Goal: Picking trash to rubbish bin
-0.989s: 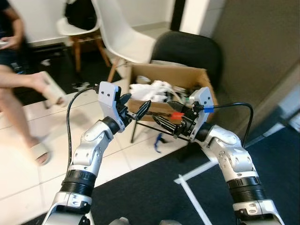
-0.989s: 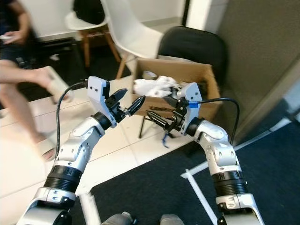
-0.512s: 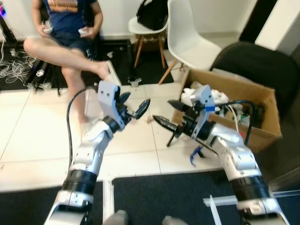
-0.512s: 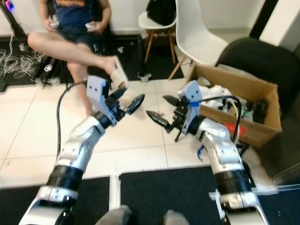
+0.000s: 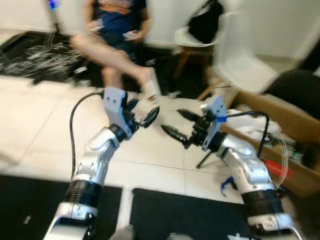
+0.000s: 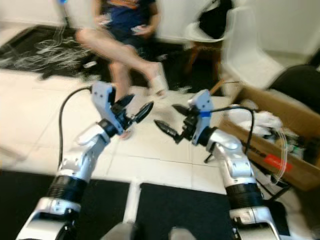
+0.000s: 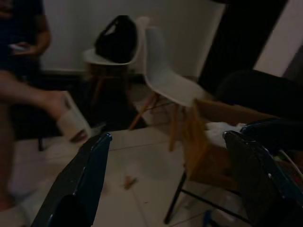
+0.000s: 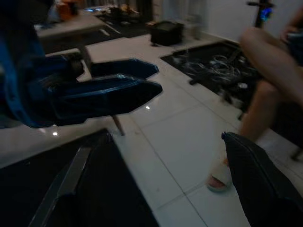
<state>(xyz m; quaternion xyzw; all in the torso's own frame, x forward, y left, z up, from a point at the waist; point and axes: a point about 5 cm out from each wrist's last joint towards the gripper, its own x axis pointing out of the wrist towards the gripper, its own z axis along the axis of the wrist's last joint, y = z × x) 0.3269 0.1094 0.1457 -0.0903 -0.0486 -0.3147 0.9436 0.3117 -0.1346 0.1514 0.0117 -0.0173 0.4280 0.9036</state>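
Both pincers empty and raised over the tiled floor, looking for trash

The left pincer [image 5: 143,114] and the right pincer [image 5: 178,125] are held up before the chest, each with its fingers apart and nothing between them. The rubbish bin — here a cardboard box [image 5: 272,117] with white trash inside — stands on the robot's right, just beside the right arm. A small piece of trash [image 7: 129,180] lies on the white floor [image 5: 45,125] ahead, well below both pincers. To do this step well, I think the robot should stop turning so the view is sharp, then bend and lower one open pincer straight over the piece, keeping away from the seated person [image 5: 120,35].
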